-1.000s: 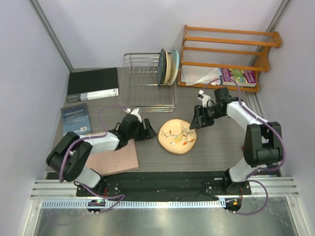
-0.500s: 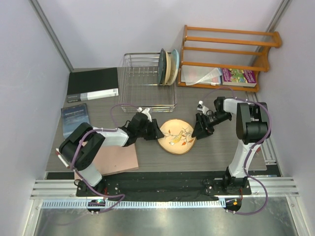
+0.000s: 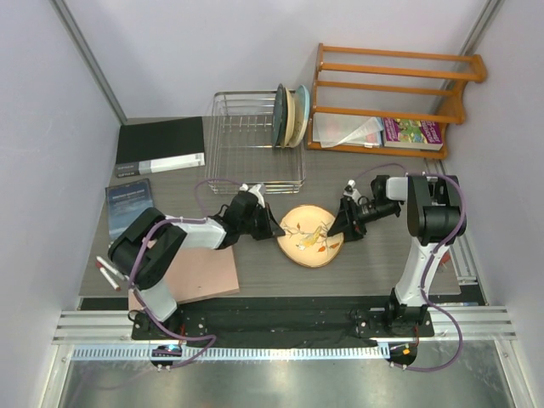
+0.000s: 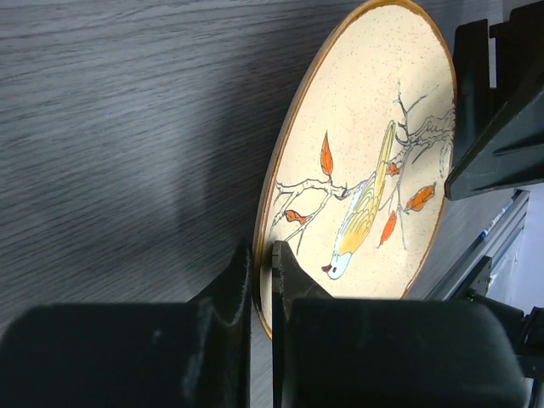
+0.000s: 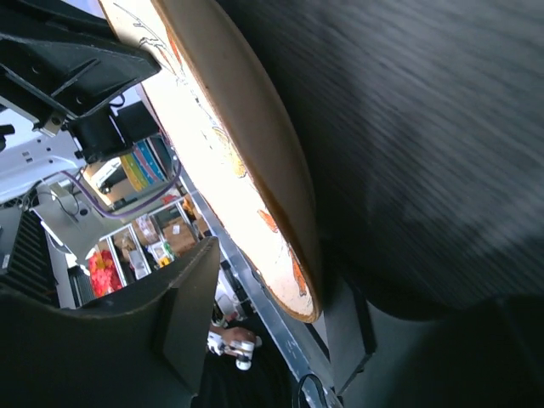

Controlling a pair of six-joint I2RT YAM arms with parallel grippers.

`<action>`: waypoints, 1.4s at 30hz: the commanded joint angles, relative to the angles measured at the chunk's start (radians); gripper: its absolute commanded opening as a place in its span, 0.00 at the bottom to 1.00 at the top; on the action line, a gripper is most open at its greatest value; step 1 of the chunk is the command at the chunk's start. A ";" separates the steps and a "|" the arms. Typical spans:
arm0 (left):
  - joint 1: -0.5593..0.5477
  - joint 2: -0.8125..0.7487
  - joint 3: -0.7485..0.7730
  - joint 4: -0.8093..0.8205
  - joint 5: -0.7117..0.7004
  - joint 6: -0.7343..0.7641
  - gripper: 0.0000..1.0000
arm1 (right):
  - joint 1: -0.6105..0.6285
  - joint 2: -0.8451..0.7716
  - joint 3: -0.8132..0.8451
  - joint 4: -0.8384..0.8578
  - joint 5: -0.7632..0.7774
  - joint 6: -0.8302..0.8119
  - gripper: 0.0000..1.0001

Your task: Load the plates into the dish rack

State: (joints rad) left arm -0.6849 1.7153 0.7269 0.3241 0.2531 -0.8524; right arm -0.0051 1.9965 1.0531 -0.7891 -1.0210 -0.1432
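Observation:
The yellow-orange bird plate (image 3: 310, 236) lies at mid-table between both arms, its rim raised off the wood in the wrist views. My left gripper (image 3: 274, 229) is shut on the plate's left rim; up close the plate (image 4: 365, 161) is pinched edge-on in that gripper (image 4: 262, 263). My right gripper (image 3: 340, 228) is open and straddles the right rim. In its own view the plate (image 5: 229, 144) runs between its fingers (image 5: 268, 319), one finger under it and a gap above. Three other plates (image 3: 289, 115) stand on edge at the right end of the wire dish rack (image 3: 246, 144).
An orange wooden shelf (image 3: 395, 85) stands at the back right with books (image 3: 412, 133) under it. A black binder (image 3: 160, 144) and a dark book (image 3: 132, 204) lie at the left. A pinkish board (image 3: 200, 276) lies under the left arm.
My left gripper moved right to the bird plate and closed on its left rim. The right gripper moved in onto the right rim, its jaws slightly narrower.

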 commanded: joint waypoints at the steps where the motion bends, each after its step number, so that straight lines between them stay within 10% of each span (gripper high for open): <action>1: -0.033 0.058 0.051 -0.027 0.011 0.061 0.00 | 0.020 -0.041 -0.011 0.194 -0.013 0.093 0.54; 19: -0.051 0.113 0.117 -0.046 0.123 0.105 0.00 | 0.040 -0.149 -0.191 0.744 0.071 0.592 0.48; 28: -0.074 0.086 0.074 -0.028 0.127 0.108 0.00 | 0.040 -0.171 -0.223 0.740 0.071 0.588 0.19; 30: -0.077 0.078 0.074 -0.036 0.127 0.115 0.00 | 0.039 -0.182 -0.216 0.700 0.071 0.556 0.08; 35: -0.067 -0.041 0.089 -0.193 0.089 0.231 0.52 | 0.030 -0.257 -0.136 0.436 0.039 0.392 0.01; 42: 0.080 -0.400 0.105 -0.539 0.123 0.472 0.62 | 0.028 -0.294 0.163 -0.284 0.058 -0.197 0.02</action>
State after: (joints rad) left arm -0.6987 1.5490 0.8150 -0.0563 0.3126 -0.5621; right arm 0.0200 1.7737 1.0298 -0.6384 -0.8787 -0.0074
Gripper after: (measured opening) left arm 0.610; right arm 0.083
